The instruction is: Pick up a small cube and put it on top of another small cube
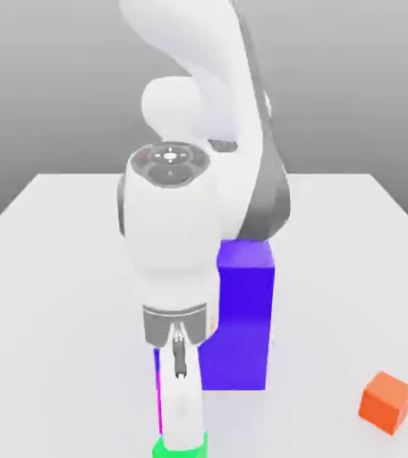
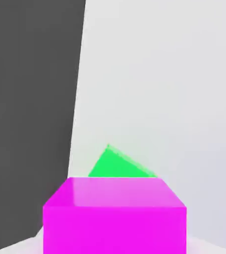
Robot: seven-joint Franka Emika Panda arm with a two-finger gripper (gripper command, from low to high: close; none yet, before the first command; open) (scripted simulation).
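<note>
In the hand view the small magenta cube (image 2: 115,216) sits close up, and pale finger edges show at its two lower corners. The green cube (image 2: 117,166) lies on the white table just beyond it, partly covered by it. In the exterior view my hand and gripper (image 1: 179,416) hang low at the front of the table with their back to the camera. A thin strip of the magenta cube (image 1: 159,394) shows along the hand's side on the view's left. Corners of the green cube (image 1: 158,449) stick out below the hand. The gripper is shut on the magenta cube, which is held above the green one.
A tall blue-purple block (image 1: 243,313) stands right behind the hand, on the exterior view's right. An orange cube (image 1: 387,402) lies further to the exterior view's right, near the front. In the hand view the table edge (image 2: 78,99) runs close to the green cube.
</note>
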